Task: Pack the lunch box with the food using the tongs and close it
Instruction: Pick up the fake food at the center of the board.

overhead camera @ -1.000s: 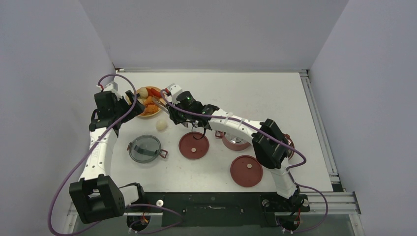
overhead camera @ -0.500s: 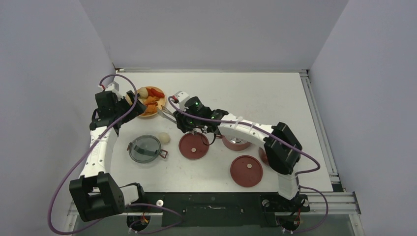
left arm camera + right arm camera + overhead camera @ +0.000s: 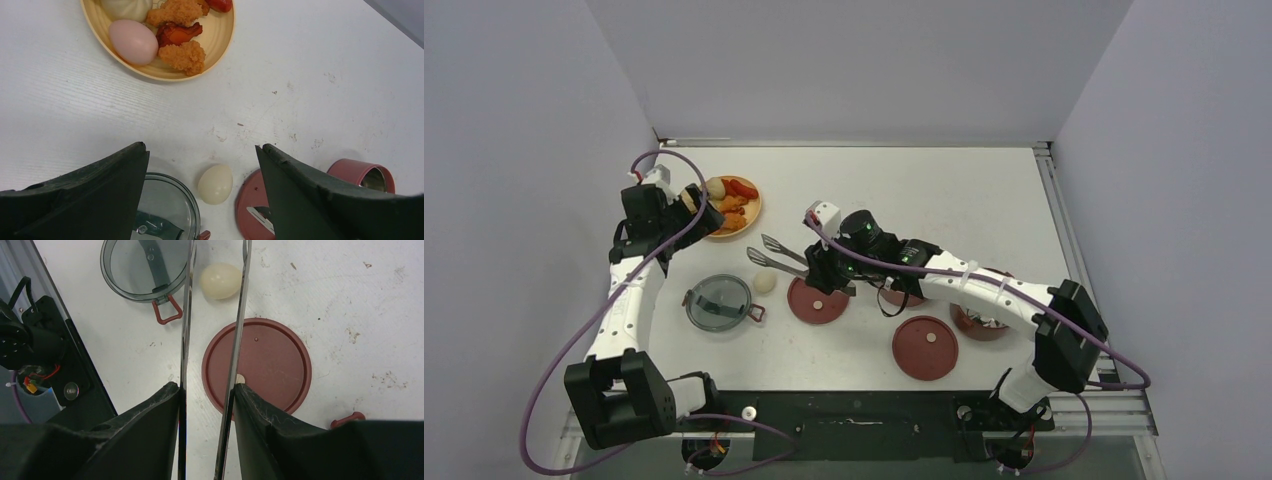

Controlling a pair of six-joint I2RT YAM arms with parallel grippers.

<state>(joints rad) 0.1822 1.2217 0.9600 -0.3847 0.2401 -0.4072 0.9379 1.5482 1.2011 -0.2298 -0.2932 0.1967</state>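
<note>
The tongs [image 3: 186, 315] are clamped in my right end effector [image 3: 206, 390], arms spread, reaching ahead over a whitish egg [image 3: 220, 281] on the counter [image 3: 350, 290], perhaps not touching it. A maroon lid [image 3: 272, 365] lies beneath that end effector. My left end effector [image 3: 201, 148] hangs open, the plate [image 3: 150, 72] ahead.

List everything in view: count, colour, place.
plate: one, yellow-orange, table's far left.
food: several pieces, pink, white, brown, red, on plate.
top lid: one, grey translucent, near left.
loose egg: one, whitish, on table beside top lid.
disc lids: two, maroon, flat on table, centre.
containers: at least two, maroon, partly hidden, centre right.
tongs: one, silver, held in right pincer.
table: one, white.
left pincer: one, black, open, beside plate.
right pincer: one, black, shut on tongs, over a disc lid.
</note>
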